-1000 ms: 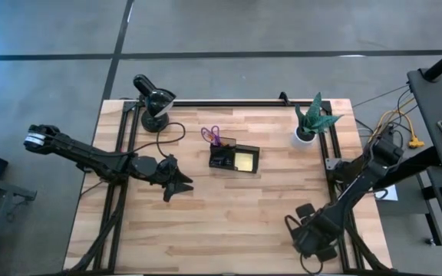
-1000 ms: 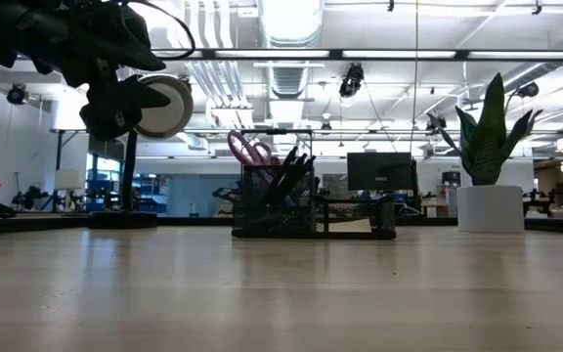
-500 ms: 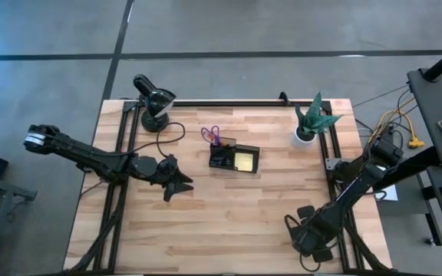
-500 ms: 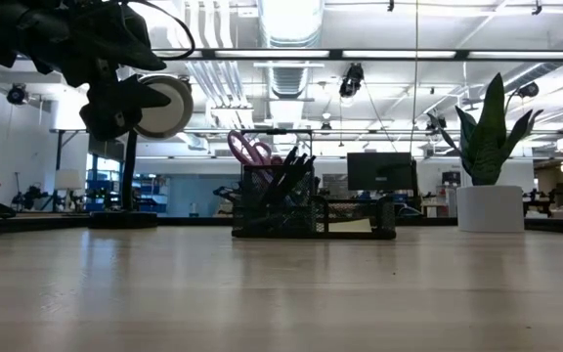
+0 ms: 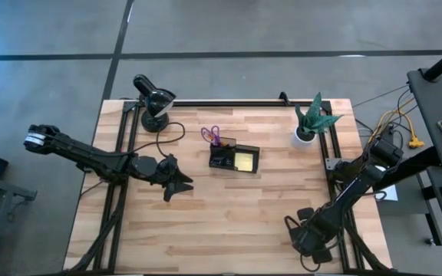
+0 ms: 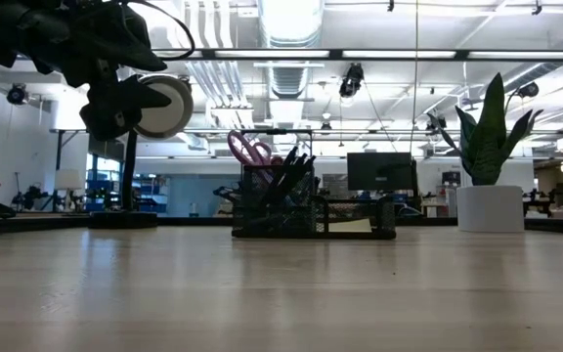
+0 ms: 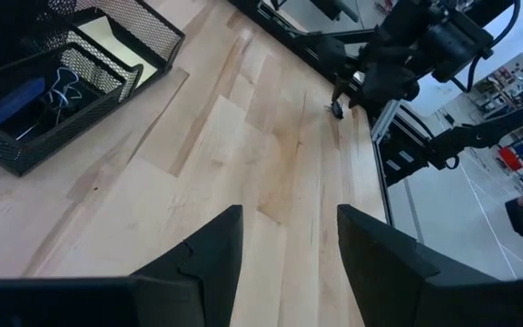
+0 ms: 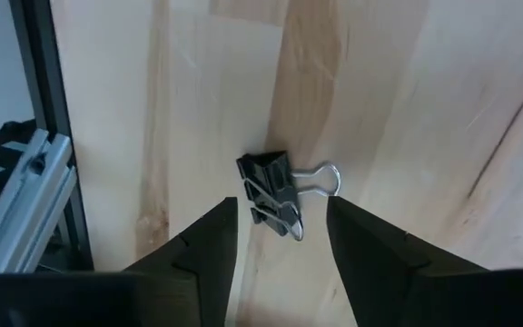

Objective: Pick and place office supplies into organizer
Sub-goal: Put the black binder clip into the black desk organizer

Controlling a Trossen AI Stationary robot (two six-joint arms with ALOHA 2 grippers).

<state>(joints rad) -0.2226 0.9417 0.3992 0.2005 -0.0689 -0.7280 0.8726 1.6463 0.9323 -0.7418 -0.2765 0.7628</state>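
Observation:
A black binder clip (image 8: 269, 193) with silver wire handles lies flat on the wood near the table's near right corner. My right gripper (image 8: 280, 218) points down over it, open, with one finger on either side of the clip and neither touching it. In the high view this gripper (image 5: 305, 232) hides the clip. The organizer (image 5: 234, 159), a dark mesh box, stands at mid-table with a yellow sticky pad (image 5: 245, 160) inside and purple-handled scissors (image 5: 211, 134) upright in its far left cup. My left gripper (image 5: 179, 184) hovers open to the left of the organizer, holding nothing.
A black desk lamp (image 5: 153, 100) stands at the far left corner and a potted plant (image 5: 311, 121) at the far right. A metal rail (image 8: 34, 173) runs along the table's right edge, close to the clip. Bare wood lies between the clip and the organizer.
My right gripper has sunk a little toward the table over the clip and its wrist has rolled slightly. The clip, the organizer and my left arm have kept still.

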